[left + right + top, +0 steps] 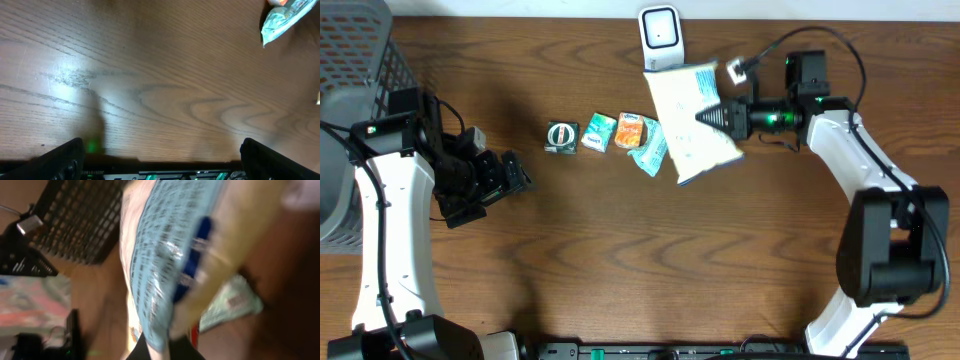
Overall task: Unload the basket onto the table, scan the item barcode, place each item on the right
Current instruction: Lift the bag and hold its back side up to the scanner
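Wood-grain desk (620,250) runs under everything you see. Your right hand (706,117) is clamped shut on the right edge of a pale blue-and-white pouch (685,125). The pouch is held up in the air just in front of the white barcode scanner (660,28) at the far edge, its upper corner right beside the scanner's base. Whether they touch, you cannot tell from above.

In the right wrist view the pouch (165,255) fills the frame, blurred, its print unreadable, pinched at the bottom of the picture.

Your left hand (512,178) hangs over bare desk well to the left, jaws spread wide and holding nothing. In its wrist view the two dark fingers (65,160) stand at the bottom corners with wood between them.

Between the two hands lies a short row — a square dark packet (562,137), a green packet (599,132), an orange packet (632,130) and a teal packet (650,150), the last just beside the pouch's left edge. A grey mesh basket (355,60) stands at the far left corner.
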Robot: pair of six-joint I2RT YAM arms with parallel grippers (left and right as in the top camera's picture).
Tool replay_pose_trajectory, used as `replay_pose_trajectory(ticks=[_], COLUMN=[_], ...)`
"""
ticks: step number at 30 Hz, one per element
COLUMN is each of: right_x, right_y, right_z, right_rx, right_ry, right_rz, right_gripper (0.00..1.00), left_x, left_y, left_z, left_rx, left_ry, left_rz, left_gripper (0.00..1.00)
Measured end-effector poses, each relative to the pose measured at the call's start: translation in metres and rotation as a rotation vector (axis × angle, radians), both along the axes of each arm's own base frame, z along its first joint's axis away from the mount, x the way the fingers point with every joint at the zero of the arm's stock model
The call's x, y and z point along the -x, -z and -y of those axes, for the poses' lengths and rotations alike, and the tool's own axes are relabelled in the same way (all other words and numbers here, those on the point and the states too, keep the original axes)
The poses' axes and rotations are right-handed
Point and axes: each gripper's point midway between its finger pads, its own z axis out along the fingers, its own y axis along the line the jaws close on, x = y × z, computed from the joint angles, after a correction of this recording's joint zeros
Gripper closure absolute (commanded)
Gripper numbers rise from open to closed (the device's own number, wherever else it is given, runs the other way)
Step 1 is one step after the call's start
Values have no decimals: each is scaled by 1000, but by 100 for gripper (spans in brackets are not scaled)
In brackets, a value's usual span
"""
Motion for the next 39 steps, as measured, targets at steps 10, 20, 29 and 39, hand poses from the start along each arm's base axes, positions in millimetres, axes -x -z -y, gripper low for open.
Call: replay_pose_trajectory(ticks=[10,20,29,39], right_x=[25,33,40,79], right_y=[-100,38,109,161], right_z=[-23,24,62,35], right_rx=[14,499,771,722], right_ry=[106,313,244,-84], right_rz=[103,-262,-302,-387], right_gripper=[99,41,1,69], left_x=[0,0,0,0], left_y=[0,0,0,0], left_z=[0,0,0,0], left_rx=[0,0,0,0], left_ry=[0,0,0,0], left_rz=[0,1,1,0], left_gripper=[2,2,2,2])
